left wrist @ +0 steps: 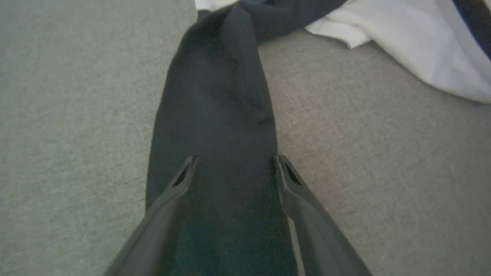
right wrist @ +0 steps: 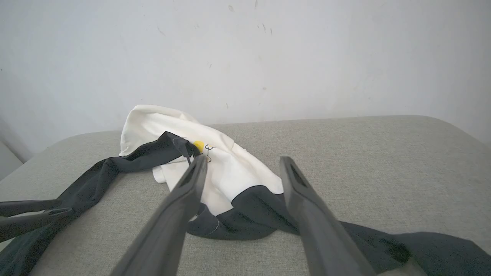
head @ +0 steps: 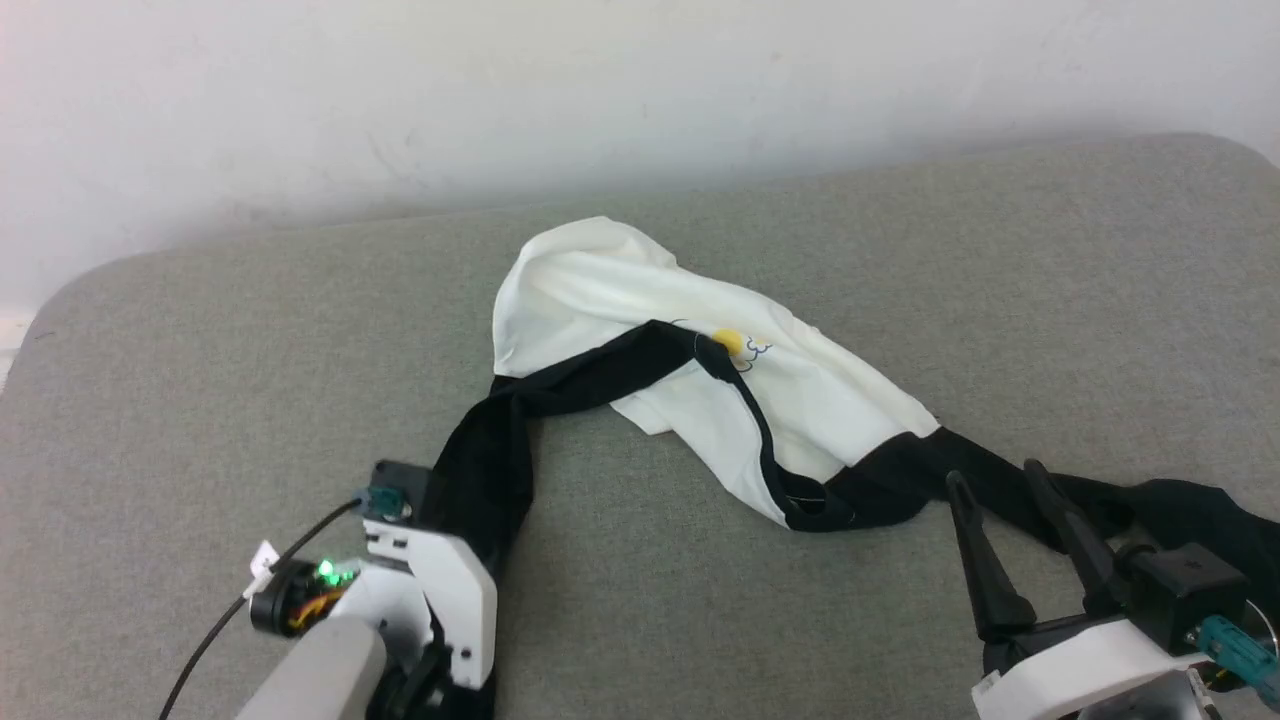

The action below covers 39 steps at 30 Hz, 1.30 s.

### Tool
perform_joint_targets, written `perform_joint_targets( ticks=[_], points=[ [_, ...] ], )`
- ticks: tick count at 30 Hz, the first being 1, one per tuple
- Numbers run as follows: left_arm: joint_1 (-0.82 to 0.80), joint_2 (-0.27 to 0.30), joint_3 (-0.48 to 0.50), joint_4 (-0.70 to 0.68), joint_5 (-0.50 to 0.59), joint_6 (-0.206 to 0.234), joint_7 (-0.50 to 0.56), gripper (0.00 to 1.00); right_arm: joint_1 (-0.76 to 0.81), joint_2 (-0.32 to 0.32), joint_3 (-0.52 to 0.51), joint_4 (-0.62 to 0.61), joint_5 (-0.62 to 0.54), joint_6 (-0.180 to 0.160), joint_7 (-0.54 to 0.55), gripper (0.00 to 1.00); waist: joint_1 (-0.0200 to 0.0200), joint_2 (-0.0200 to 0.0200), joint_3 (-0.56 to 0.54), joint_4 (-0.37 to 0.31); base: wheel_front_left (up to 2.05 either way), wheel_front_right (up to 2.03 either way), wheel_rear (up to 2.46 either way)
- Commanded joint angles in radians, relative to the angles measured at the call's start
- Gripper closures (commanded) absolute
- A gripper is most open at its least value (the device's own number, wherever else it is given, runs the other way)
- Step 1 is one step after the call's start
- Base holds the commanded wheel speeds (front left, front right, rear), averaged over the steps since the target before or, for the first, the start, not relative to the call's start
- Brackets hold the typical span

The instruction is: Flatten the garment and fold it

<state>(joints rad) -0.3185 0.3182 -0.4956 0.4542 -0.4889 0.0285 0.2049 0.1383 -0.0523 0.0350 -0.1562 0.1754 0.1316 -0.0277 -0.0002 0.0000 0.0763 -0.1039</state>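
On the grey pad (head: 200, 350), crumpled garment (head: 640, 290) — left gripper (left wrist: 234, 163) spread, seemingly astride one sleeve (left wrist: 218, 96); right gripper (head: 992, 475) spread.

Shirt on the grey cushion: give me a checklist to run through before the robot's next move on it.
1. Left gripper open: ok, fingers apart astride one black sleeve.
2. That sleeve clamped: not ok.
3. Right gripper open: ok.
4. Right gripper down on the other sleeve: not ok; it is held well above the cushion.
5. Shirt flat: not ok, the white body is bunched with a sleeve draped over it.
6. Bare cushion around it for spreading: ok.
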Motion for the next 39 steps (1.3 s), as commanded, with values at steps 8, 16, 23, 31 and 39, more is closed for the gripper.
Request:
perform_joint_targets(
  ticks=[8,16,23,31,39],
  points=[
    [0.065,0.051,-0.054,-0.063,-0.042,-0.027,0.221,1.0,-0.001,0.002,-0.003,0.008,0.017,-0.001,-0.005,0.0,0.0002,0.0,0.014,-0.013,0.0,0.0,0.0],
    [0.049,0.211,0.022,-0.303,0.023,0.036,0.183,1.0,0.02,0.002,-0.049,0.014,0.023,-0.001,-0.009,0.0,0.0002,0.0,-0.009,0.033,0.0,0.0,0.0],
    [0.217,0.36,0.19,-0.5,-0.022,0.178,0.215,1.0,0.019,0.002,-0.056,0.015,0.031,-0.001,-0.011,0.0,0.0002,0.0,-0.013,0.061,0.0,0.0,0.0],
    [0.466,0.256,0.307,-0.328,-0.172,0.233,0.059,1.0,0.013,0.002,-0.06,0.032,0.034,-0.001,-0.01,0.0,0.0002,0.0,0.003,0.059,0.0,0.0,0.0],
    [0.442,0.131,0.353,-0.229,-0.195,0.241,-0.164,0.0,0.016,0.002,-0.073,0.033,0.028,-0.001,-0.002,0.0,0.0002,0.0,-0.013,0.071,0.0,0.0,0.0]
  ],
)
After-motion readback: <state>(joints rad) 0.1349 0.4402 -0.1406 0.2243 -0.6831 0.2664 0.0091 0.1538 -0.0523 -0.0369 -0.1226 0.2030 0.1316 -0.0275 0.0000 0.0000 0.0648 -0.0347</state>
